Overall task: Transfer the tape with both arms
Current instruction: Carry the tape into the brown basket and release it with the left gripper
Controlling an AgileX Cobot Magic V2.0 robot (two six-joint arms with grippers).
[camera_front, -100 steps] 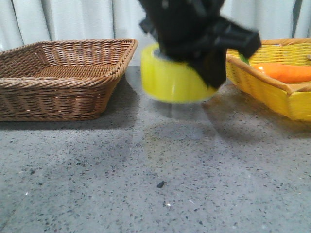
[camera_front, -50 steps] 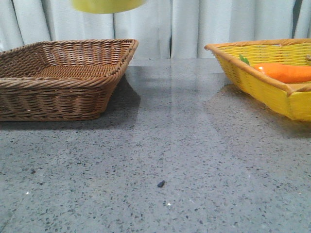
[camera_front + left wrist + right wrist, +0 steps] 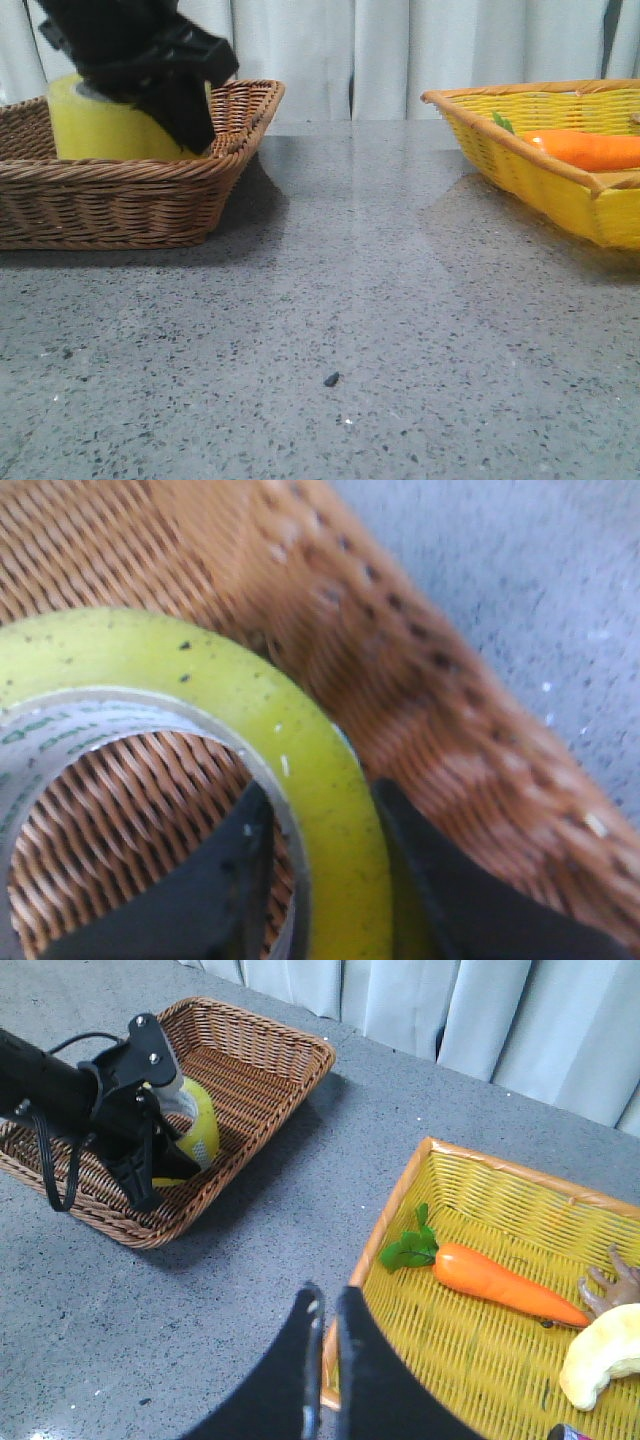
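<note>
Bench (image 3: 380,300): two baskets. Brown wicker basket (image 3: 130,205): one tape (image 3: 105,128), wall pinched by left hand (image 3: 315,880). Yellow basket (image 3: 470,1260): one carrot (image 3: 500,1280). Right hand (image 3: 328,1360): fingers together, empty.

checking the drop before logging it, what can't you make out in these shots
- Whether the tape rests on the brown basket floor: front view, the rim hides its bottom.
- The left hand beyond its fingers: left wrist view, cut off by the frame edge.
- The green print on the tape's core: left wrist view, too blurred to read.
- The pale item beside the carrot: right wrist view, cut off.
</note>
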